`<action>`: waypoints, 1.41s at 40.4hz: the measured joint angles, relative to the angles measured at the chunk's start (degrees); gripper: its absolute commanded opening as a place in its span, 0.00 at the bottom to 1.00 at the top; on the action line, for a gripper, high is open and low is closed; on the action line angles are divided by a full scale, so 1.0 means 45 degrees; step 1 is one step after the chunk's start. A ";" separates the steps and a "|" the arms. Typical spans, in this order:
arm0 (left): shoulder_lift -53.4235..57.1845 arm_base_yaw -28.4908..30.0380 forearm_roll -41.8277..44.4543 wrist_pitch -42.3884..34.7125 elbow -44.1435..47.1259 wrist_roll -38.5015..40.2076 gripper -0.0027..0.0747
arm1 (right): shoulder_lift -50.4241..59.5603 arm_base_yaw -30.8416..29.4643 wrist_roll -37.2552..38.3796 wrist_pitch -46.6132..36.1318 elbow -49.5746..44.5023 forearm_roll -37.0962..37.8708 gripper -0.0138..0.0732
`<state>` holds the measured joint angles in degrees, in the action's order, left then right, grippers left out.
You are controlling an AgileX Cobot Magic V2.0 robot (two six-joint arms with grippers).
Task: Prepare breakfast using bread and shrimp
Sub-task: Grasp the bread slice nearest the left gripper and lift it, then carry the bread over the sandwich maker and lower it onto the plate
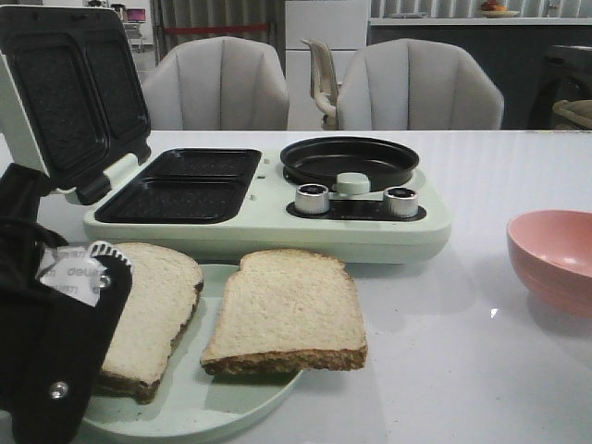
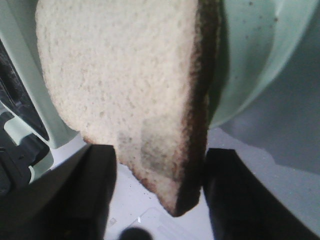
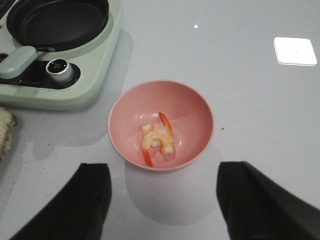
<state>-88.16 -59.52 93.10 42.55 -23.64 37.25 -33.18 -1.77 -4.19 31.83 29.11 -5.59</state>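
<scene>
Two slices of bread lie on a pale green plate (image 1: 194,398): the left slice (image 1: 153,305) and the right slice (image 1: 287,310). My left gripper (image 2: 160,195) is open and low over the plate's near-left side. A crusted corner of the left slice (image 2: 125,75) pokes between its black fingers (image 2: 95,190), with a gap on one side. The shrimp (image 3: 157,140), small orange-beige pieces, lie in a pink bowl (image 3: 190,110) at the table's right (image 1: 555,259). My right gripper (image 3: 162,200) is open above bare table just short of the bowl and holds nothing.
A pale green breakfast maker (image 1: 277,227) stands behind the plate, its lid (image 1: 69,92) raised at the left. It has two dark sandwich wells (image 1: 180,185) and a small round pan (image 1: 350,159). Grey chairs (image 1: 222,88) line the far edge.
</scene>
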 measured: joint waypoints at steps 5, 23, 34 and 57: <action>0.0000 0.0000 0.0000 0.0000 0.0000 0.0000 0.32 | 0.0000 0.0000 0.0000 0.0000 0.0000 0.0000 0.80; 0.0000 -0.0585 -0.0316 0.0702 0.0000 0.0000 0.16 | 0.0000 0.0000 0.0000 0.0000 0.0000 0.0000 0.80; 0.0604 -0.1986 -0.0903 0.2384 0.0000 0.0000 0.16 | 0.0000 0.0000 0.0000 0.0000 0.0000 0.0000 0.80; 0.4702 -0.2167 0.1226 0.3401 -0.0689 0.0000 0.16 | 0.0000 0.0000 0.0000 0.0000 0.0000 0.0000 0.80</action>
<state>-67.00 -69.27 98.62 57.85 -26.74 37.25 -33.18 -1.77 -4.19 31.83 29.11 -5.59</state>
